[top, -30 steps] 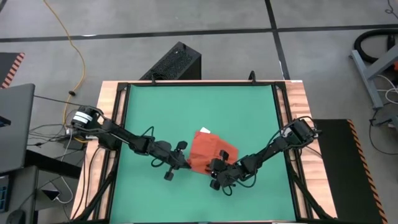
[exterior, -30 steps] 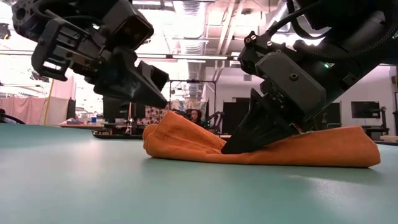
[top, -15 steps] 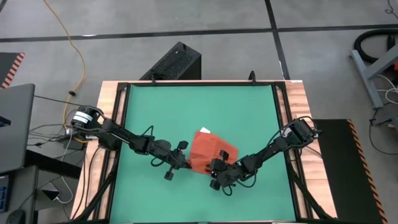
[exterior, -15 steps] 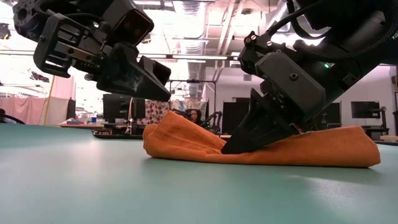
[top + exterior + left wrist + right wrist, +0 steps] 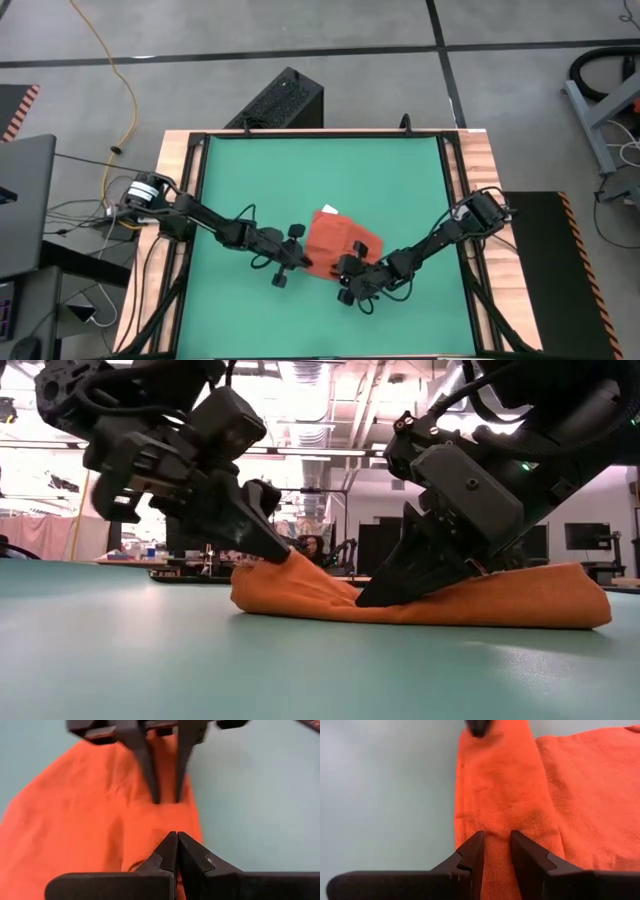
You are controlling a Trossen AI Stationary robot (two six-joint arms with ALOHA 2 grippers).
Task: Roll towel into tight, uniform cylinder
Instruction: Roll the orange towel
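Note:
The orange-red towel (image 5: 342, 243) lies bunched on the green mat (image 5: 260, 180), with its white tag (image 5: 328, 210) at the far edge. A rolled ridge (image 5: 492, 785) runs along its near-left side. My left gripper (image 5: 303, 263) is shut, with its tips on the left end of that ridge (image 5: 292, 560). My right gripper (image 5: 347, 268) is part open on the ridge's other end. It also shows in the low view (image 5: 366, 598). My left gripper presses its shut fingertips (image 5: 176, 839) on the top of the ridge's left end (image 5: 165, 822), slanting down from the table's left. I cannot tell whether any cloth is caught between them. The towel stays on the mat. My right gripper straddles the ridge's end (image 5: 496, 831) with its two fingers, with several layers in the gap. The fingers (image 5: 400, 565) slant down from the table's right and lie along the ridge. The towel rests on the mat, slack.
The mat is framed by dark rails and wooden table edges (image 5: 470, 180). A black box (image 5: 285, 100) stands beyond the far edge. A laptop and cables (image 5: 30, 200) lie left of the table. Bare mat lies to the far and left sides of the towel.
My left gripper has gone down and toward the table's right, tipping its fingers lower, and its shut tips now rest on the towel's left end. My right gripper and most of the towel have kept still.

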